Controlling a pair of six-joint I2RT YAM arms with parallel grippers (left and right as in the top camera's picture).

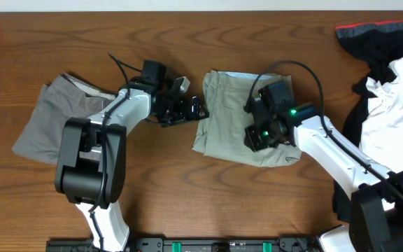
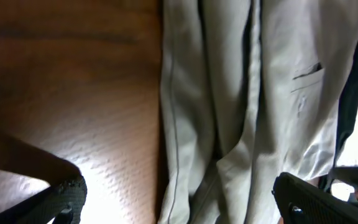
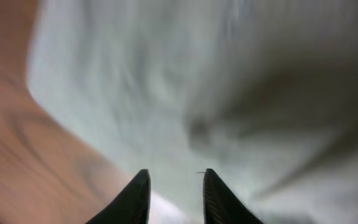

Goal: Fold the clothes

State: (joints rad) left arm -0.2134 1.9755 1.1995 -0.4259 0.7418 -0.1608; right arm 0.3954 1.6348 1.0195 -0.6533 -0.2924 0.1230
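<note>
Now the left gripper (image 2: 179,186) hovers at the edge of the khaki shorts (image 1: 233,115) mid-table (image 1: 152,182), jaws spread wide, holding nothing; the right gripper (image 3: 173,198) sits over the same shorts, jaws narrowly apart, nothing visibly pinched

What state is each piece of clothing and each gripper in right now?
Khaki shorts: folded, lying flat at centre.
Grey shorts: apparently folded, flat at far left.
White T-shirt: crumpled, unfolded.
Black garment: crumpled beneath the T-shirt.
Left gripper: wide open, empty.
Right gripper: slightly open, empty, over khaki shorts.
</note>
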